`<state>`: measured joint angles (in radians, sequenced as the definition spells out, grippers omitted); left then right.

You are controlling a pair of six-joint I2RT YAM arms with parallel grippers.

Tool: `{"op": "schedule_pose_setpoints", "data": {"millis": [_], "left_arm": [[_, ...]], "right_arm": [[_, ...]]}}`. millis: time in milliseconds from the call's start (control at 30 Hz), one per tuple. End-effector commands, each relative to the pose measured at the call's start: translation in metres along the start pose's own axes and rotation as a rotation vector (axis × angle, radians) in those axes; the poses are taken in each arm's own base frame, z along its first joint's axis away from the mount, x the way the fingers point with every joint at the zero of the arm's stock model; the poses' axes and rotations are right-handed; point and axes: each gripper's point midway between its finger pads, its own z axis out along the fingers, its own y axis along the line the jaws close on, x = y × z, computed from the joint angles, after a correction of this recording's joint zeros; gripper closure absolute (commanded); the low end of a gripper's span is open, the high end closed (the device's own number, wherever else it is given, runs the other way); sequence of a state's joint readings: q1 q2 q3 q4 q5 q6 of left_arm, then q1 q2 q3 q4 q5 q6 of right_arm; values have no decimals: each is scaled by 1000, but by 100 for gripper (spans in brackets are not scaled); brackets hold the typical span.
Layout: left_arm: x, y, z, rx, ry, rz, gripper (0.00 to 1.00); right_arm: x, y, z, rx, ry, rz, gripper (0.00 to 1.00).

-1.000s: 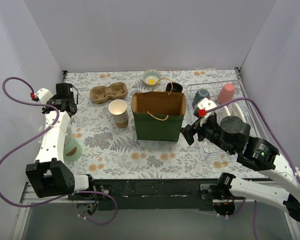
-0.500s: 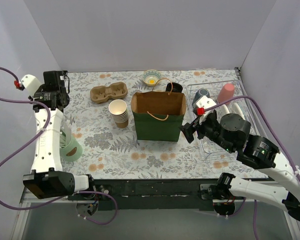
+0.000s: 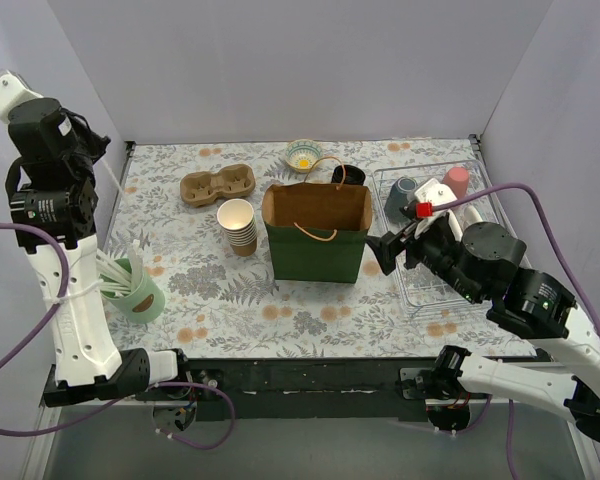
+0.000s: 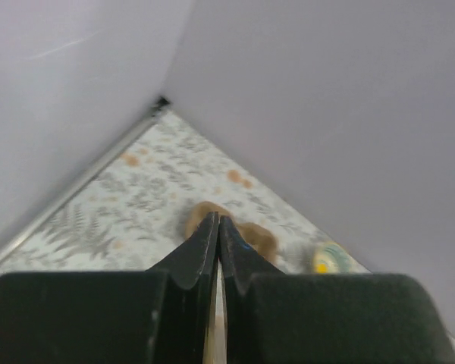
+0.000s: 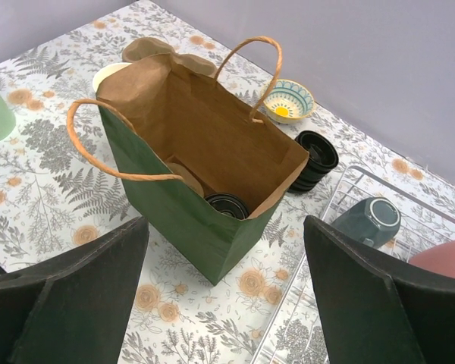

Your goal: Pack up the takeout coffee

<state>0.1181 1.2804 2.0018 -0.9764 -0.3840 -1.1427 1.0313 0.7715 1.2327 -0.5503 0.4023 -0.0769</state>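
Takeout coffee [image 5: 227, 205] down at the bottom of the open green paper bag [image 5: 174, 216], black lid up, beside something round and brown. Left of the bag: stack of lidless paper cups [image 3: 238, 226], cup carrier [image 3: 217, 185]. Behind: patterned bowl [image 3: 304, 154], stack of black lids [image 3: 348, 176]. Wire rack [image 3: 416, 293] on the right holding a dark mug [image 3: 404, 190] and a pink cup [image 3: 456, 180]. Green cup [image 3: 140, 298] stuffed with white sticks, far left. Right gripper [image 3: 380, 250] spread wide just beside the bag, gripping nothing. Left gripper [image 4: 217, 231] pinched together, up by the wall.
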Motion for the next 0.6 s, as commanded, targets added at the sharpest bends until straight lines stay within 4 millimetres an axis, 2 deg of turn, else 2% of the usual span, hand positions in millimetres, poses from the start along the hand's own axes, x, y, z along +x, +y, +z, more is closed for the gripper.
{"op": "schedule_pose_setpoints", "data": {"millis": [0,33,100,133,233,300,367,433,467,533,567], "left_arm": [[17,-91,-30,501,183,-58,100],[29,-109,-43,607,278,-111,100],[41,-125,-52,704,367,-135,100],[46,-133,-64,782,419,-140,100],[41,-146,-89,920,426,-129,100],[32,-153,-101,991,400,-142,100],[34,-155,-117,1049,434,-187,100],[28,-158,-130,1109,410,-213,100],[37,-157,-130,1116,447,-232,100],[42,-158,-133,1141,480,-274,100],[54,-156,-133,1137,516,-287,100]], "right_arm": [[-29,-20,-13,85,-90,52,10],[-29,-22,-15,93,-93,52,10],[-26,-25,-16,110,-83,48,10],[-26,-26,-16,114,-85,52,10],[-22,-28,-19,124,-72,61,10],[-20,-28,-20,124,-68,72,10],[-15,-27,-20,123,-56,68,10],[-13,-27,-20,125,-44,65,10],[-12,-28,-20,128,-41,64,10],[-12,-28,-20,131,-42,68,10],[-13,-28,-19,128,-44,66,10]]}}
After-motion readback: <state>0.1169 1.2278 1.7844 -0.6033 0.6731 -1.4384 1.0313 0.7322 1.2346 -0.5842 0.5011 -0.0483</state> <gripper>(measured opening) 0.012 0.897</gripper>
